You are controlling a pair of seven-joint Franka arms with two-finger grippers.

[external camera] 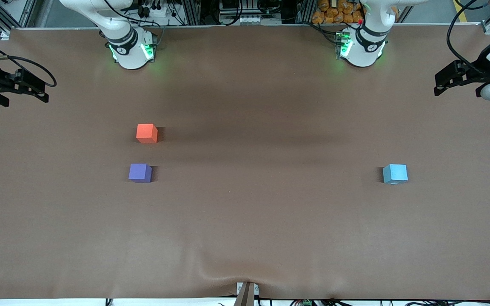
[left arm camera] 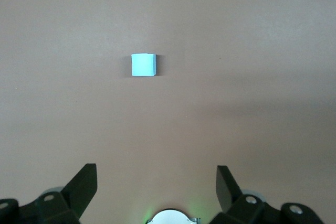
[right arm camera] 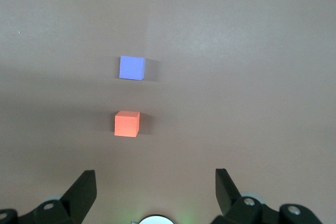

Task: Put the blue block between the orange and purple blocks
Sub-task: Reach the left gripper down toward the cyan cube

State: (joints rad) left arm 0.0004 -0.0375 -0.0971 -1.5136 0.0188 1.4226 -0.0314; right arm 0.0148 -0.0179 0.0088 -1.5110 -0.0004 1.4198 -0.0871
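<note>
The blue block (external camera: 395, 174) sits on the brown table toward the left arm's end; it also shows in the left wrist view (left arm camera: 143, 65). The orange block (external camera: 146, 133) and the purple block (external camera: 140, 173) sit toward the right arm's end, the purple one nearer the front camera, with a gap between them. Both show in the right wrist view, orange (right arm camera: 127, 124) and purple (right arm camera: 131, 68). My left gripper (external camera: 440, 85) (left arm camera: 156, 174) is open and empty, high above the table's left-arm end. My right gripper (external camera: 41, 91) (right arm camera: 155, 177) is open and empty, high above the right-arm end.
The brown table cover (external camera: 245, 221) has a wrinkle at the middle of its front edge (external camera: 228, 278), by a small bracket (external camera: 246, 293). The two arm bases (external camera: 132, 51) (external camera: 362, 46) stand along the back edge.
</note>
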